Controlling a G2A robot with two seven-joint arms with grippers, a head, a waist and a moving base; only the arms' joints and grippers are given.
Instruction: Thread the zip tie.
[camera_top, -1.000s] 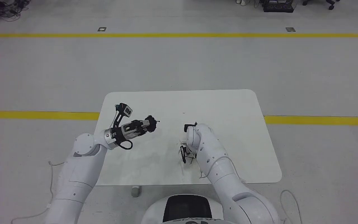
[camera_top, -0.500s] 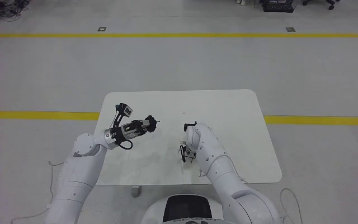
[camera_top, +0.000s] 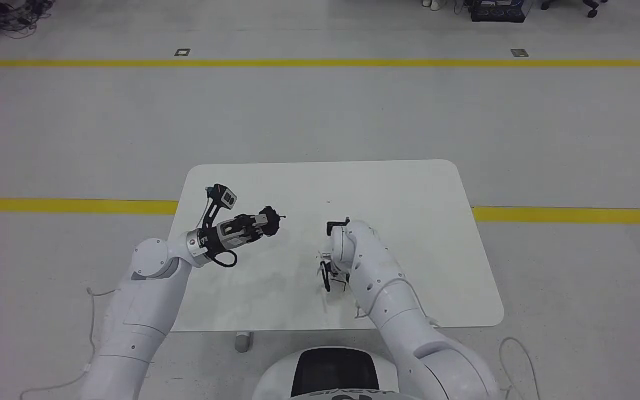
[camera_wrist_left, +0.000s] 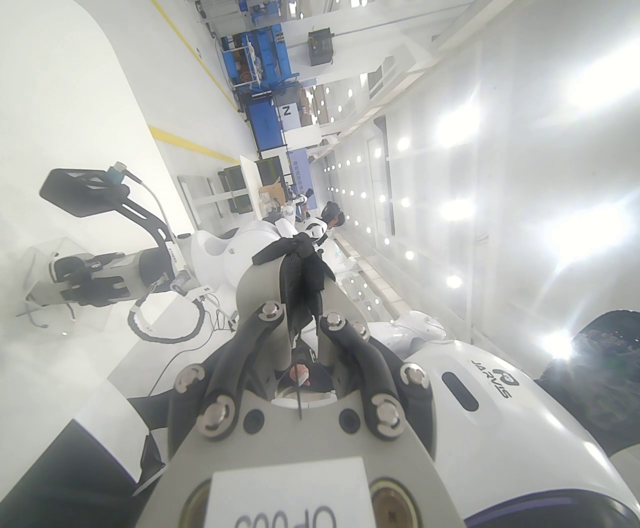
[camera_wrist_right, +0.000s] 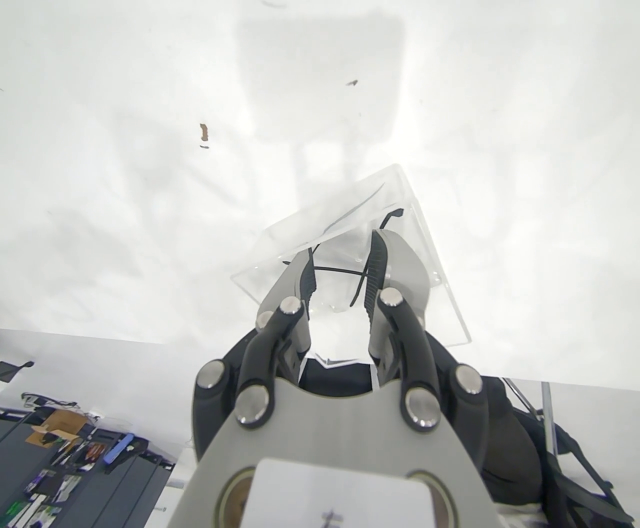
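Moved: my right jaws have hardly shifted over the last second. The left jaws have not shifted.
Held up: my left jaws are pressed together on a black zip tie (camera_wrist_left: 299, 280), raised off the table (camera_top: 420, 200). Its thin tail trails back between the fingers. I judge it is parked there as the piece to thread.
In the tray: my right jaws are spread, tips down in the clear tray (camera_wrist_right: 445, 310), straddling a loose zip tie (camera_wrist_right: 335, 272).
Next: closing on that loose tie looks due.

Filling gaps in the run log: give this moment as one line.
left gripper: shut on zip tie | right gripper: open over clear tray
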